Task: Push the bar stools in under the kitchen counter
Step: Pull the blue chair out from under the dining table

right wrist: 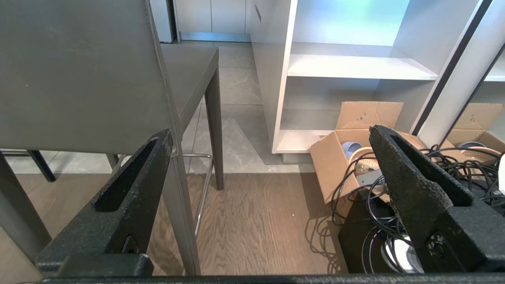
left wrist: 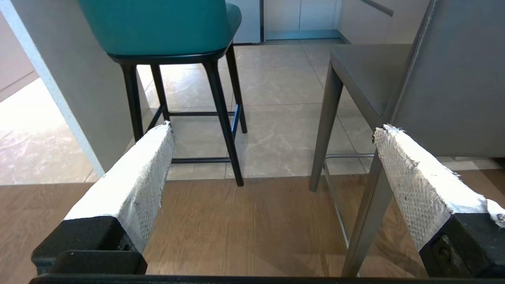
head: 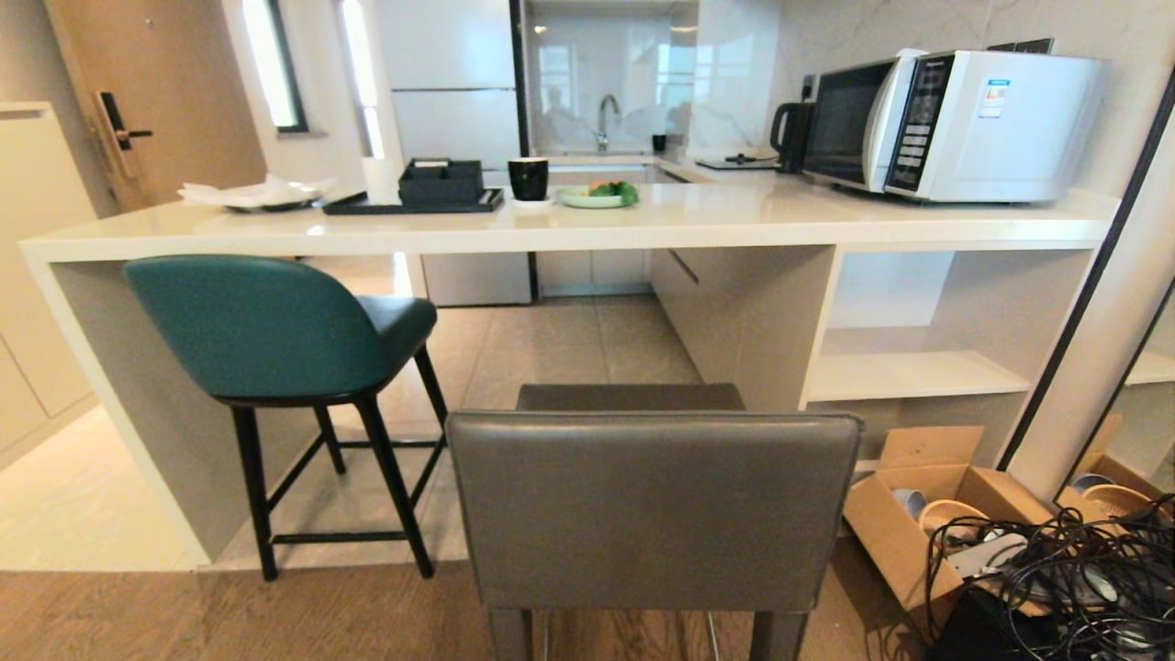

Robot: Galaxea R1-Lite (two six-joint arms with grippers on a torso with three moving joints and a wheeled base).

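The grey square-backed bar stool stands right in front of me, on the wood floor, its seat short of the kitchen counter. The teal bar stool stands to the left, its seat partly under the counter top. Neither arm shows in the head view. My left gripper hangs open and empty, low, left of the grey stool's back, facing the teal stool's black legs. My right gripper is open and empty too, right of the grey stool's back.
An open cardboard box with bowls and a heap of black cables lie on the floor at the right, by the counter's open shelves. A microwave, a kettle, a tray, a cup and a plate stand on the counter.
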